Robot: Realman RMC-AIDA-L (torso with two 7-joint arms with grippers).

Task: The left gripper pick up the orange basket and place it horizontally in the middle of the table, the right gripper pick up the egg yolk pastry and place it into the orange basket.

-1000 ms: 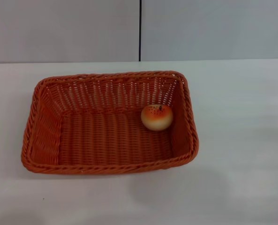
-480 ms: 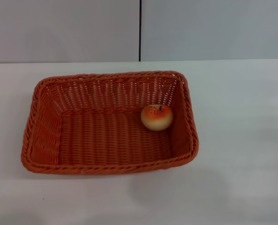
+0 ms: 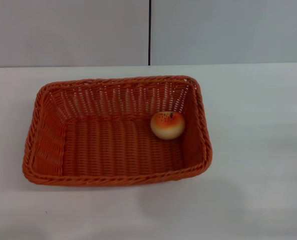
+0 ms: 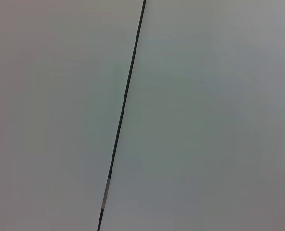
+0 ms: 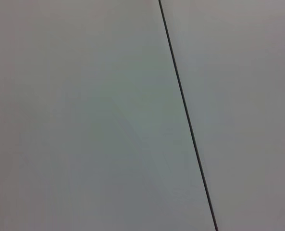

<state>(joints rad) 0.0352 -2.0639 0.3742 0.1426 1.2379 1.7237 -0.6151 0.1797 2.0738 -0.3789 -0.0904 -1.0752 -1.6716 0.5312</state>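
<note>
Risk: little seems left to go wrong, as both placements look done; the small round egg yolk pastry with its pale cream base and speckled orange-browned top [image 3: 167, 125] sits close to a wall and could roll across the woven floor if the basket were nudged.
Basket: the large rectangular orange-brown woven wicker-style basket with braided rim [image 3: 40, 150] lies long side across, about mid-table, slightly skewed.
Pastry: inside the basket, in its far right corner, touching or nearly touching the right wall (contact is hard to judge from above).
Pincers: neither the left gripper nor the right gripper appears in any view, so places relative to them cannot be given, and whether they are released or clenched cannot be told; both wrist cameras face only wall.
Surface: plain white flat tabletop [image 3: 258, 150], bare around the basket.
Room: pale grey panelled wall [image 3: 228, 30] behind, split by a thin dark vertical seam [image 3: 149, 32].
</note>
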